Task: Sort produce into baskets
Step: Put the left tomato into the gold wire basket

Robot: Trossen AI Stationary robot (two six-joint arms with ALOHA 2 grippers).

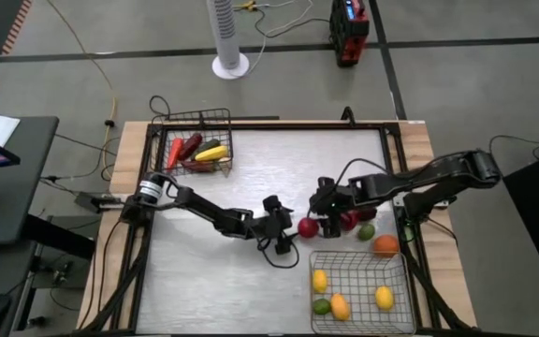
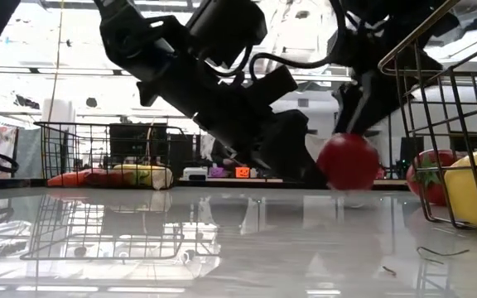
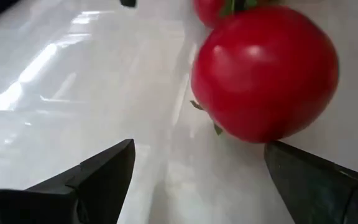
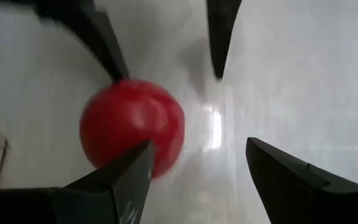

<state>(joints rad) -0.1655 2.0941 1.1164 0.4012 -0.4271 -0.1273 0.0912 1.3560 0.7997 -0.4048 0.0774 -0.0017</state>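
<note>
A round red ball is up off the white table near its middle. My left gripper is open and comes at the ball from the table's left. In the left wrist view the ball lies just ahead of the gap, toward one finger. My right gripper is open just beyond the ball's far side. In the right wrist view the ball shows partly behind one finger. A wire basket at the far left holds elongated pieces. A second wire basket at the near right holds round pieces. My left gripper has one fingertip right at the red ball's lower side; whether it touches cannot be told. My right gripper has one finger in front of the ball; whether it touches cannot be told. The ball is clear above the table.
A second red piece with green leaves, a green ball and an orange ball lie on the table right of the red ball, by the near basket's far rim. The two grippers stand close together.
</note>
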